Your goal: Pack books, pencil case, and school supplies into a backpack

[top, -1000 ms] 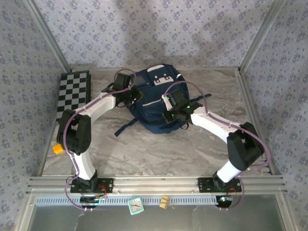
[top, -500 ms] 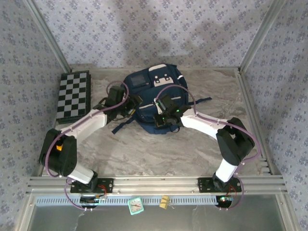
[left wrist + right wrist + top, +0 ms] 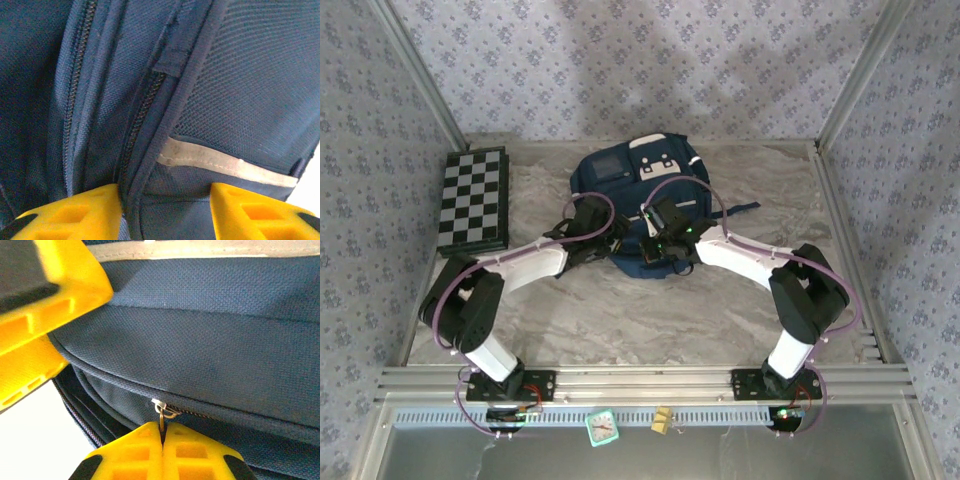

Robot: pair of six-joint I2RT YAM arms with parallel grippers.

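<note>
The navy backpack [image 3: 640, 180] lies at the middle back of the table. My right gripper [image 3: 652, 248] is at its near edge, shut on the small metal zipper pull [image 3: 161, 415] of a closed zip. In the right wrist view the yellow pads [image 3: 130, 455] meet on the pull. My left gripper [image 3: 612, 240] is just to the left. Its fingers [image 3: 80, 210] stand apart and press on a bunched fold of backpack fabric [image 3: 165, 200] below a white stripe [image 3: 225, 162]. The books, pencil case and school supplies are out of view.
A black-and-white chequered board [image 3: 472, 200] lies at the back left. Patterned walls and metal posts close in the table on three sides. A metal rail [image 3: 640, 380] runs along the near edge. Bare marble [image 3: 620, 320] lies between the arm bases and the backpack.
The left arm swung right, from the backpack's left side to its near edge beside the right gripper; its jaws widened, then narrowed. The backpack shifted left early on. The right gripper kept the pull.
</note>
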